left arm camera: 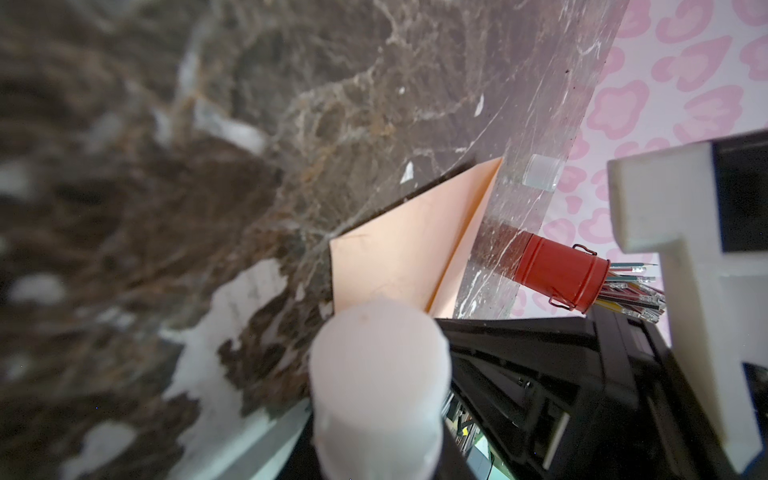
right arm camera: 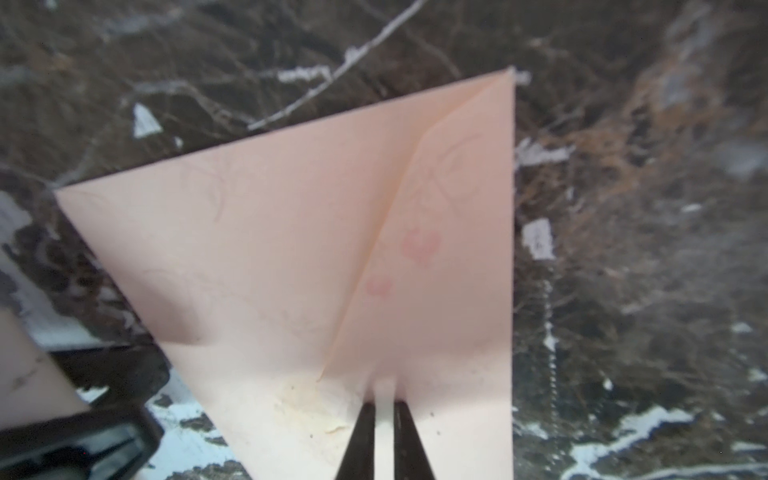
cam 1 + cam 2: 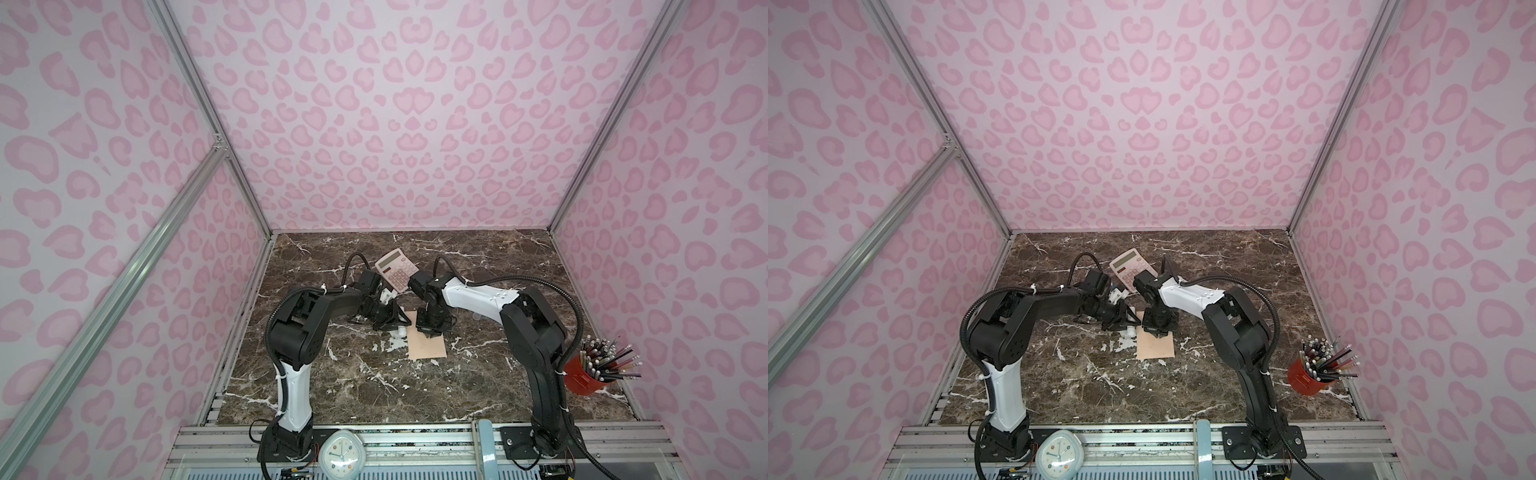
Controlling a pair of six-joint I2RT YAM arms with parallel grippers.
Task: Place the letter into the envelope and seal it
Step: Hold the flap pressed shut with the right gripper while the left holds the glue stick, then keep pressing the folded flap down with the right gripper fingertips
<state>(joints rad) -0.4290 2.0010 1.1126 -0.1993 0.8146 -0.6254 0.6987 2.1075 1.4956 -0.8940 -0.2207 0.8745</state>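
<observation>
The peach-beige paper envelope (image 3: 430, 347) lies near the middle of the dark brown marble desk (image 3: 332, 386), well away from every edge. The right gripper (image 2: 384, 419) has its black fingers drawn narrow, their tips down on the envelope's flat face. Faint pink blotches (image 2: 419, 245) show through the paper, perhaps the letter inside, though the view is too blurred to be sure. The left gripper (image 3: 397, 320) is tipped sideways just beside the envelope's left edge, its black fingers closed on a white cylinder. A pink-keyed calculator (image 3: 397, 270) sits towards the back edge, and a red pencil tin (image 3: 584, 376) stands by the right edge.
</observation>
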